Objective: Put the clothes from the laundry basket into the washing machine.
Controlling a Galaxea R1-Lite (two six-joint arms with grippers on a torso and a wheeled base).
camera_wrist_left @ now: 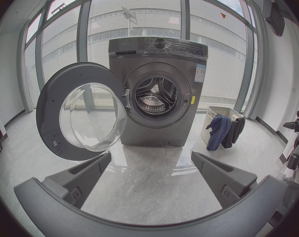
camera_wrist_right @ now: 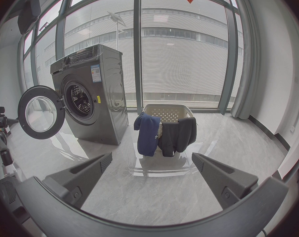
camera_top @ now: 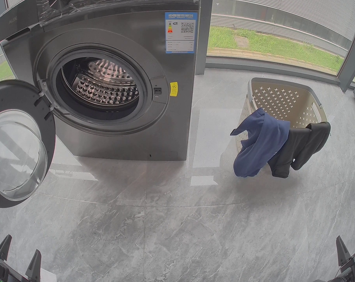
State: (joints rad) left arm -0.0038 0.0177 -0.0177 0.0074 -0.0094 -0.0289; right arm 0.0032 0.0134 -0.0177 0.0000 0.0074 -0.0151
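Head view: task not begun, blue garment (camera_top: 259, 145) and dark garment (camera_top: 299, 147) draped over near rim of laundry basket (camera_top: 287, 94) at right, washing machine (camera_top: 154, 134) at left with door (camera_top: 17, 153) open and drum (camera_top: 107, 83) apparently empty, left tool (camera_wrist_left: 150, 154) and right tool (camera_wrist_right: 151, 155) both spread, holding nothing.

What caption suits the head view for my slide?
Grey washing machine, door open; beige plastic laundry basket with blue garment and black garment draped over rim.

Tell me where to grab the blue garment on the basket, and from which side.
Best grip the blue garment at its bunched top fold, draped over the laundry basket's near rim. Come from above on the robot's side: it hangs outside there, and the dark garment crowds its right.
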